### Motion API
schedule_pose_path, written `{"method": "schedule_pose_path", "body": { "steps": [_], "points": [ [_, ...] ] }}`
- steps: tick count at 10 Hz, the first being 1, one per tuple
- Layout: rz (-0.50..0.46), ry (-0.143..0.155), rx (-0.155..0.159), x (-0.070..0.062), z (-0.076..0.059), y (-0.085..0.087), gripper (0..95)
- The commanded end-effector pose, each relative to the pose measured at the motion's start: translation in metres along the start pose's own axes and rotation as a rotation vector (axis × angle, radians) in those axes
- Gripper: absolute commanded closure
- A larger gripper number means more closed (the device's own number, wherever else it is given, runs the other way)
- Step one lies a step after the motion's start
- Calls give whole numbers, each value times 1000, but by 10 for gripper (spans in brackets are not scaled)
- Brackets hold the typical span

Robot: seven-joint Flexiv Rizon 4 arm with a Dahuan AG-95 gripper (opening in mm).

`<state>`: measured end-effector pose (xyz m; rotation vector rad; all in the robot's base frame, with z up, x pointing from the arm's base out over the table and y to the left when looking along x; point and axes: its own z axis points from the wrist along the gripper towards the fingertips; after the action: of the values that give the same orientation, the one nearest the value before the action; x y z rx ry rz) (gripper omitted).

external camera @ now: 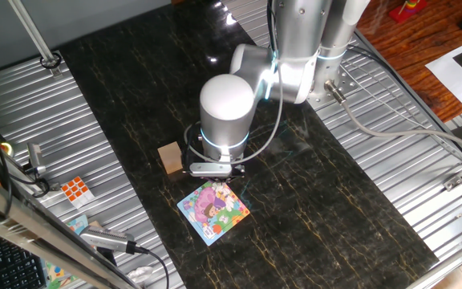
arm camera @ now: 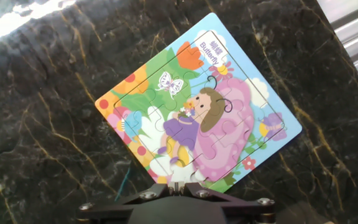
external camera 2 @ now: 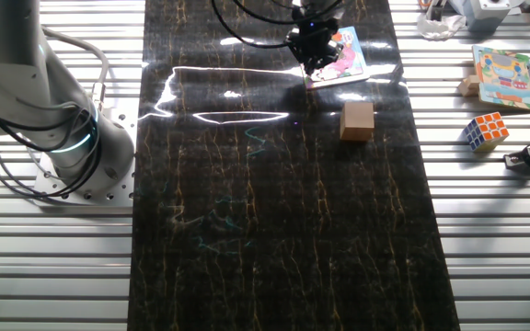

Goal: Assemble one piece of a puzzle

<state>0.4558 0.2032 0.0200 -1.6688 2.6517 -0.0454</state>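
The puzzle (arm camera: 197, 106) is a small square cartoon picture with a blue border, lying flat on the dark table; it also shows in one fixed view (external camera: 213, 210) and the other fixed view (external camera 2: 343, 55). My gripper (arm camera: 175, 185) hangs just over the puzzle's near edge, by its lower corner. The fingers are pressed together on a thin pale sliver seen edge-on, which looks like the piece (arm camera: 175, 184). The gripper (external camera: 215, 170) is mostly hidden under the arm in one fixed view. It shows as a dark head at the puzzle's left edge in the other fixed view (external camera 2: 311, 57).
A tan wooden cube (external camera: 169, 157) stands on the table close beside the gripper, also seen in the other fixed view (external camera 2: 357, 120). An orange-and-white Rubik's cube (external camera 2: 484, 131) and another picture board (external camera 2: 507, 76) lie on the ribbed metal side. The arm's base (external camera 2: 72, 147) stands at the opposite end.
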Motion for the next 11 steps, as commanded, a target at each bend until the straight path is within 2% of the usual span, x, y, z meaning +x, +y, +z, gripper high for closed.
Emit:
{"method": "schedule_pose_path", "body": {
  "steps": [1,6,9,11],
  "points": [
    [6,-5,-1,2,1,3,950],
    [10,-19,10,4,13,-2,950],
    [11,-19,-3,4,12,-2,950],
    [10,-11,3,3,7,0,950]
  ]
}}
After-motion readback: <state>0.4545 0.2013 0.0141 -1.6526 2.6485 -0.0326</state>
